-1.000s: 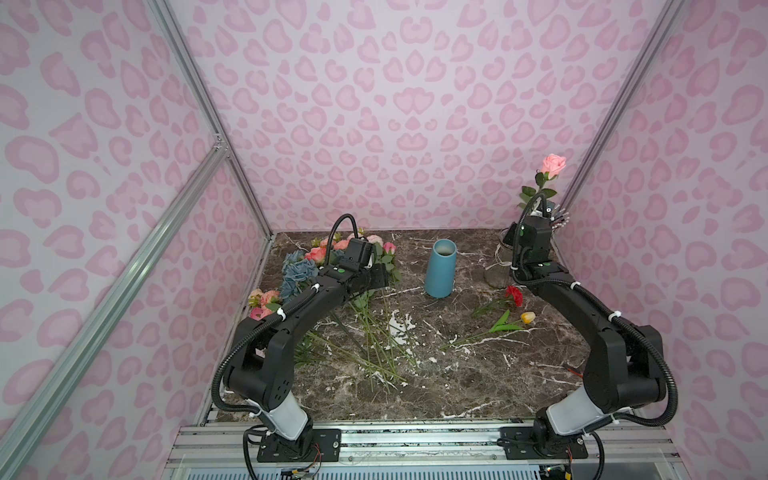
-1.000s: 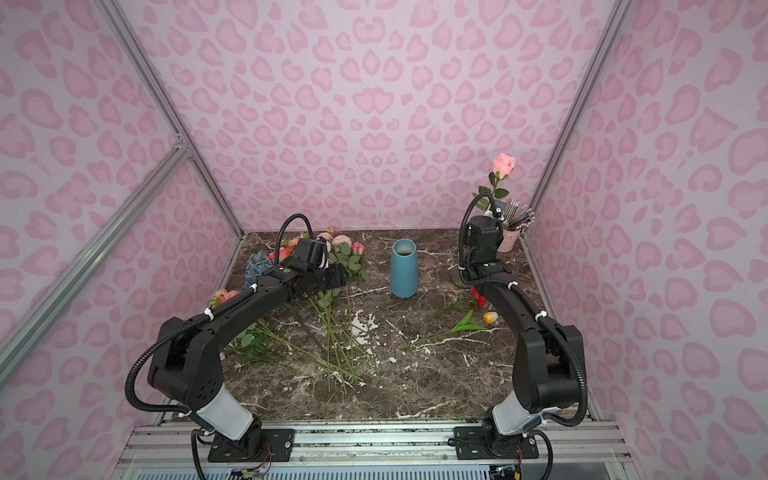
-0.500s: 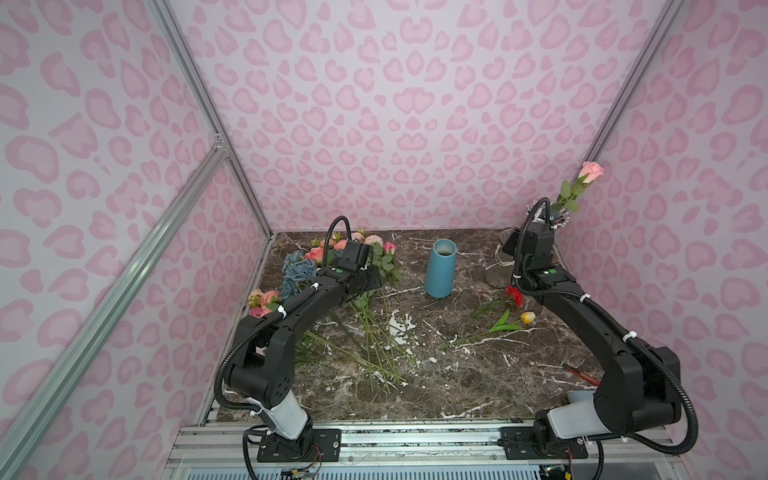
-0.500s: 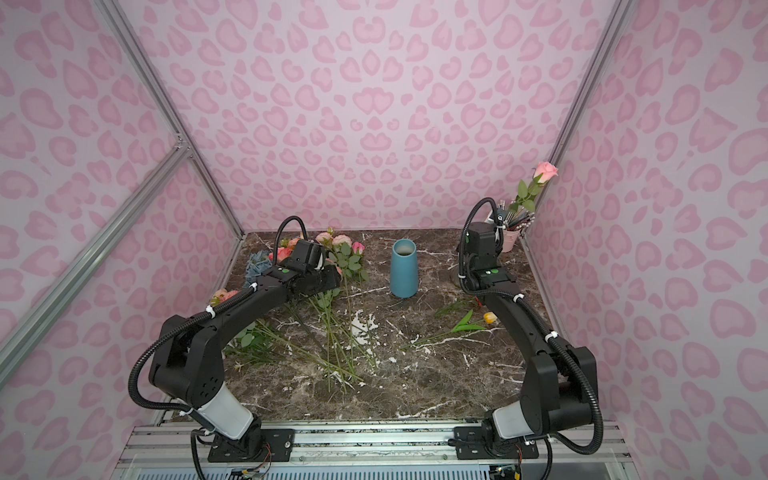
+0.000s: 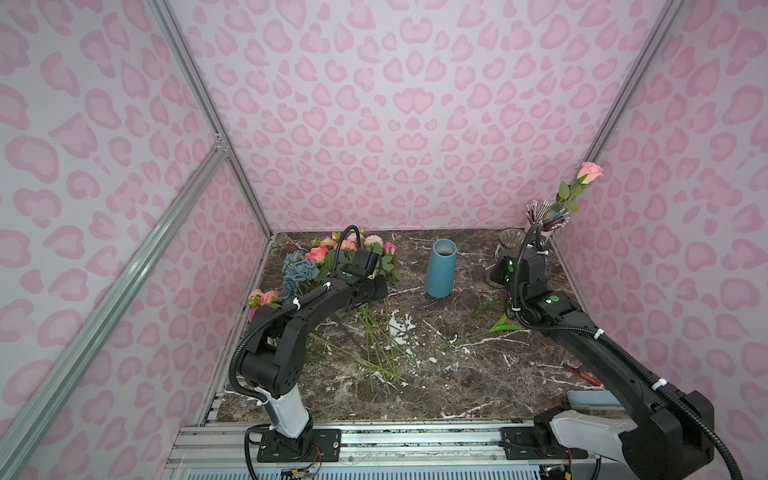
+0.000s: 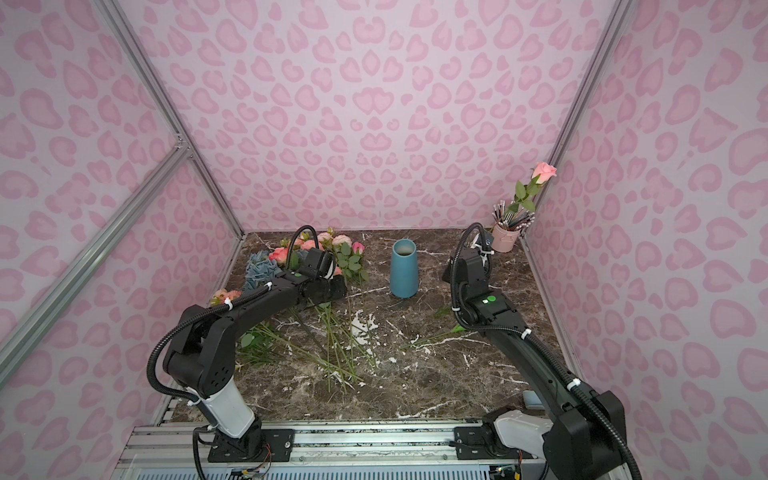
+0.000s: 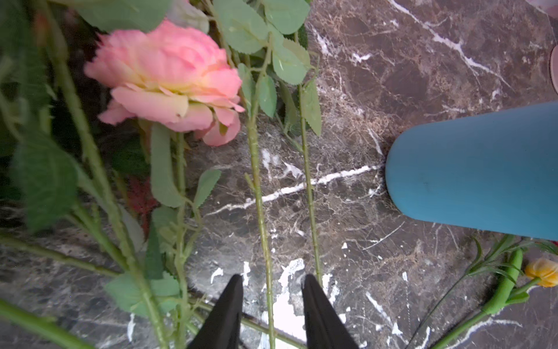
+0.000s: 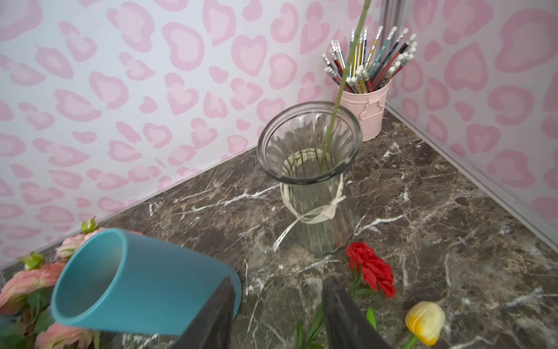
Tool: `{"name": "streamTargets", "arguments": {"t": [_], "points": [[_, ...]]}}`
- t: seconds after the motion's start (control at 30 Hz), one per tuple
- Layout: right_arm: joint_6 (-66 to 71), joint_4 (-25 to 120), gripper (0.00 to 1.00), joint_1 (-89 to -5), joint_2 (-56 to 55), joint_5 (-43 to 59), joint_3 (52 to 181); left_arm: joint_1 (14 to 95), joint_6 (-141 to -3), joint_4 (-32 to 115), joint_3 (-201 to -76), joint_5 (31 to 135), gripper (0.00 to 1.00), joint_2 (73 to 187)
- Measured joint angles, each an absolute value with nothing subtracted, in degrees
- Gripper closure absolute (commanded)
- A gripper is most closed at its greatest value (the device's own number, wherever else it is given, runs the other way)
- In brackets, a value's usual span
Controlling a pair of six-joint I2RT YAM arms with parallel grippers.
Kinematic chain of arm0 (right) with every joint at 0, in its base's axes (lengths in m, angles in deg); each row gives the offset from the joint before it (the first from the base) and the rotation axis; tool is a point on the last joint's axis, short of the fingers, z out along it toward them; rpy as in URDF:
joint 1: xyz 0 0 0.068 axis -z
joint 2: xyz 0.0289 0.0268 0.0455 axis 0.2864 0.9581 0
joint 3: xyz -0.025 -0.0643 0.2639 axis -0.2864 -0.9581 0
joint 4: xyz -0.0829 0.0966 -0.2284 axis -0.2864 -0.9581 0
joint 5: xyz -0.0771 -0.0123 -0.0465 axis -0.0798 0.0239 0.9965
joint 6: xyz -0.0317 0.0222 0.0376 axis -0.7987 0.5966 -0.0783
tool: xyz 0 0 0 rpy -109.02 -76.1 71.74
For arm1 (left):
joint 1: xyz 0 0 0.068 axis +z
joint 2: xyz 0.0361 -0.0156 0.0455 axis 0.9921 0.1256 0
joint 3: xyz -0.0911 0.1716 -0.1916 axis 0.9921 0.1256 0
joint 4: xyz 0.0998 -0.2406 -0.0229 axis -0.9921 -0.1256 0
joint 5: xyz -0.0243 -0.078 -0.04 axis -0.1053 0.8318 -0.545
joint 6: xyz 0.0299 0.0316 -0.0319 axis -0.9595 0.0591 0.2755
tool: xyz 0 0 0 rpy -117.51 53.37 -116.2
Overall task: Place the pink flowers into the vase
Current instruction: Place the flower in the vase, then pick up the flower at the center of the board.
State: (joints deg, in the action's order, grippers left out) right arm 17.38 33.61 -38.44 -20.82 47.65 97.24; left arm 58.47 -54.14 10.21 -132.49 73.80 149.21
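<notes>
A pink rose (image 5: 590,171) stands with its stem (image 8: 335,111) in the clear glass vase (image 8: 311,169) at the back right and leans toward the right wall. My right gripper (image 8: 277,305) is open and empty, high in front of that vase (image 5: 510,239). More pink flowers (image 5: 332,245) lie in a pile at the back left. My left gripper (image 7: 271,290) is down among their stems, open, with one thin green stem (image 7: 256,187) between its fingers and a gap on each side. A pink bloom (image 7: 169,78) lies just beyond.
A blue vase (image 5: 441,268) stands mid-back between the arms. A pink cup of pencils (image 8: 367,111) fills the back right corner. A red bloom (image 8: 371,269) and a yellow tulip (image 8: 425,321) lie by the glass vase. Dusty-blue hydrangeas (image 5: 299,270) lie at the left.
The right gripper let go of the rose, which tipped toward the right wall in the glass vase, and the arm dropped back. The left jaws narrowed around a stem.
</notes>
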Motion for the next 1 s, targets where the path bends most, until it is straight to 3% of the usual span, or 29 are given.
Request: {"name": "streamTargets", "arguments": {"t": [0.33, 0.37, 1.0], "points": [[18.82, 26.49, 0.51, -44.30, -27.35, 47.26, 93.74, 57.57, -53.27, 10.56, -132.38, 71.70, 0.63, 152.03], [18.82, 26.05, 0.51, -44.41, -28.07, 47.15, 93.29, 57.57, -53.16, 10.65, -132.38, 71.44, 0.67, 152.32], [18.82, 21.48, 0.52, -44.61, -31.29, 45.90, 92.00, 57.55, -50.71, 15.26, -132.38, 70.08, 0.74, 156.19]]}}
